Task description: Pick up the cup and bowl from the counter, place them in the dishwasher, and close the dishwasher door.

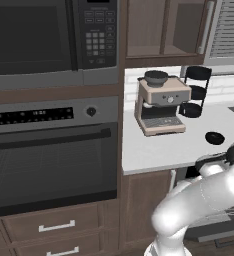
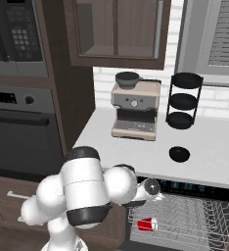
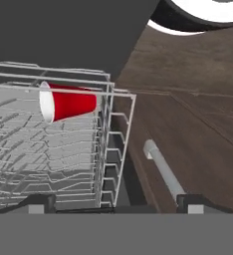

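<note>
The oven (image 1: 49, 160), black and glass-fronted, fills the tall wood cabinet column at the left end of the counter (image 1: 159, 150), with a microwave (image 1: 44, 35) above it.

The counter is a light grey-white slab. In the right base view the dishwasher (image 2: 185, 215) sits below its front edge, near the right end. The dark top strip with small teal lights (image 2: 194, 187) is visible just under the counter edge.

The wire rack (image 2: 194, 220) is pulled out of the dishwasher. In the hand view a wood cabinet front with a pale bar handle is beside the rack's end wall.

The coffee machine (image 2: 135, 110) stands at the back of the counter, near the left corner. A black three-tier stand (image 2: 183, 100) is just to its right, against the tiled wall.

The bowl (image 2: 179, 154), dark and round, rests on the counter near the front edge, in front of the stand, well apart from the coffee machine.

The cup (image 3: 68, 102) lies on its side inside the rack, at the corner nearest the arm, pale rim facing along the rack. The same cup appears at the rack's left end in the right base view.

The gripper (image 3: 116, 201) hangs above the rack edge. Its fingertips (image 3: 39, 203) are spread wide apart, with nothing between them, and they do not touch the cup.
</note>
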Robot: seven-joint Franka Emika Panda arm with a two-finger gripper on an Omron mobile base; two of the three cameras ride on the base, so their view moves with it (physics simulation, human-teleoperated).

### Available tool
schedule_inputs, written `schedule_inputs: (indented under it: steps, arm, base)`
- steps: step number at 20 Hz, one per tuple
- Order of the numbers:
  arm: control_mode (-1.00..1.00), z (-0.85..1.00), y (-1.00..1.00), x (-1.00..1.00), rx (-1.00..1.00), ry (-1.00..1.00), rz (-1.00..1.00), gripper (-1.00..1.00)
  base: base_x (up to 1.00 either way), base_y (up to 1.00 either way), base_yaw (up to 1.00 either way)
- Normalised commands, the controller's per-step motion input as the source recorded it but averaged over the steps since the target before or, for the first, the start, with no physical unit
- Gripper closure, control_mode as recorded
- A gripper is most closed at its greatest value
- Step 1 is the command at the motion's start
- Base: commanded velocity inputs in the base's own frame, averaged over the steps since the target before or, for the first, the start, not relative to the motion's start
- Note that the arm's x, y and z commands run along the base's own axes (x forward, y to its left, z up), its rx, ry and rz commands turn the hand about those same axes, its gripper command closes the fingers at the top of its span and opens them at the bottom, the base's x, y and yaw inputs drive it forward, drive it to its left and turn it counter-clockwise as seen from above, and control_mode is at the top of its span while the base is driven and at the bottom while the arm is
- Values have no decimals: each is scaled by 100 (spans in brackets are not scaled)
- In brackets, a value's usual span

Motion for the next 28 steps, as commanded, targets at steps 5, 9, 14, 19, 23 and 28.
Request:
schedule_inputs:
  steps: [5, 9, 14, 19, 23, 28]
  arm:
    - [-100, 100, -25, -60, 9, 1, -10, -100]
    - [-100, 100, -38, -53, 3, 15, -7, -100]
    - [-100, 100, -12, -6, 0, 26, 0, -100]
    - [-100, 59, 6, 0, -9, 20, 3, -100]
    - [-100, 8, 20, 10, -20, 4, 10, -100]
    - [-100, 20, 16, 5, -12, -1, 2, -100]
  base:
    - [0, 0, 0]
    - [0, 0, 0]
    - [0, 0, 0]
    - [0, 0, 0]
    - [0, 0, 0]
    - [0, 0, 0]
